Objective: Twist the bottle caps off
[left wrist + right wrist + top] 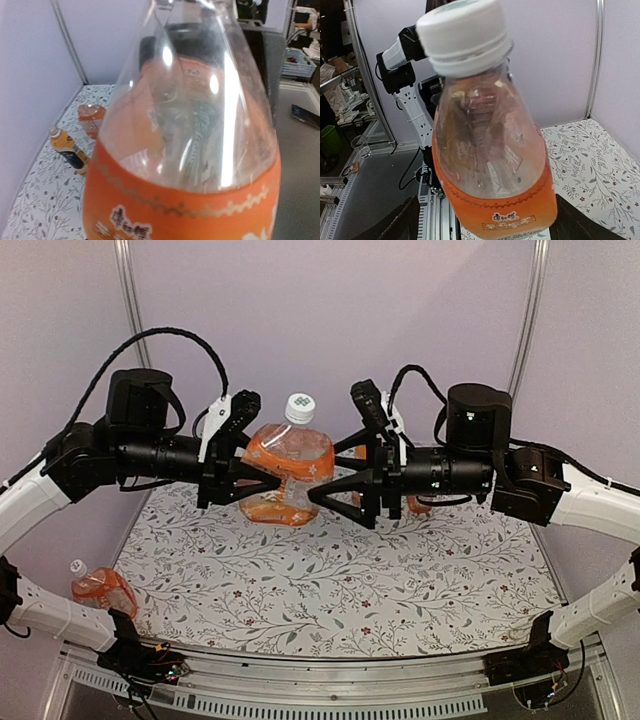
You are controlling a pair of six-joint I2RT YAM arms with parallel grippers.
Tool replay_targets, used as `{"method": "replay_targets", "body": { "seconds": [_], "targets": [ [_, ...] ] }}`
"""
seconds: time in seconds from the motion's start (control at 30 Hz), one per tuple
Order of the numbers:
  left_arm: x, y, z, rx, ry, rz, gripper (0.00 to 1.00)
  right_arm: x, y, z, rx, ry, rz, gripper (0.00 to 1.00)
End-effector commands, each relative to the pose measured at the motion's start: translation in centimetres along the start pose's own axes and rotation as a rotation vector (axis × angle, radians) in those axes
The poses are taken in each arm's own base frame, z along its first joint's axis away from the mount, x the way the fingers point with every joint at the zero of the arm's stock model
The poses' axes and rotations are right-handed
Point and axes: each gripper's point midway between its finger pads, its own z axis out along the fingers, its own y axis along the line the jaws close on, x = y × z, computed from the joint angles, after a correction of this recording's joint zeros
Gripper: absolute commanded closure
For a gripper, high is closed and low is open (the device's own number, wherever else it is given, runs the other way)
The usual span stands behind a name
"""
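Note:
A squat bottle (287, 472) of orange drink with an orange label hangs in the air between both arms, tilted, its white cap (300, 407) on and pointing up and away. My left gripper (248, 445) is shut on the bottle's body from the left; the bottle (190, 150) fills the left wrist view and hides the fingers. My right gripper (350, 445) is open, its fingers (400, 225) standing either side of the bottle's lower body (492, 170), with a gap on one side. The cap (462, 30) is free of both grippers.
A second squat bottle (100, 588) with a white cap (77, 567) lies at the mat's near left edge. A third orange bottle (417, 505) shows behind my right gripper. A slim dark-labelled bottle (70, 150) and a squat one (91, 117) stand on the floral mat (330, 580).

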Motion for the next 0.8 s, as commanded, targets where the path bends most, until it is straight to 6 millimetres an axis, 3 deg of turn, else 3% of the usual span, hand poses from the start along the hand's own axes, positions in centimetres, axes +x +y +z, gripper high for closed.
{"method": "replay_targets", "body": {
  "seconds": [0.0, 0.1, 0.17, 0.23, 0.47, 0.77],
  "targets": [
    [3.3, 7.2, -1.5, -0.463, 0.232, 0.321, 0.67, -1.7, -2.1, -2.6, 0.179, -0.022, 0.118, 0.13],
    [4.3, 10.8, -2.4, -0.700, 0.384, 0.519, 0.69, -2.3, -4.2, -3.2, 0.311, -0.026, 0.237, 0.16],
    [4.8, 11.5, -2.5, -0.759, 0.434, 0.583, 0.71, -2.4, -6.2, -3.8, 0.436, -0.014, 0.334, 0.19],
    [5.0, 11.3, -2.3, -0.765, 0.441, 0.615, 0.71, -1.7, -7.3, -3.1, 0.498, 0.028, 0.407, 0.23],
    [5.5, 10.4, -1.6, -0.749, 0.446, 0.673, 0.70, 0.1, -8.2, 0.0, 0.502, 0.087, 0.516, 0.30],
    [5.3, 9.9, -1.1, -0.735, 0.435, 0.689, 0.69, 0.3, -8.0, 0.8, 0.475, 0.098, 0.522, 0.56]
  ]
}}
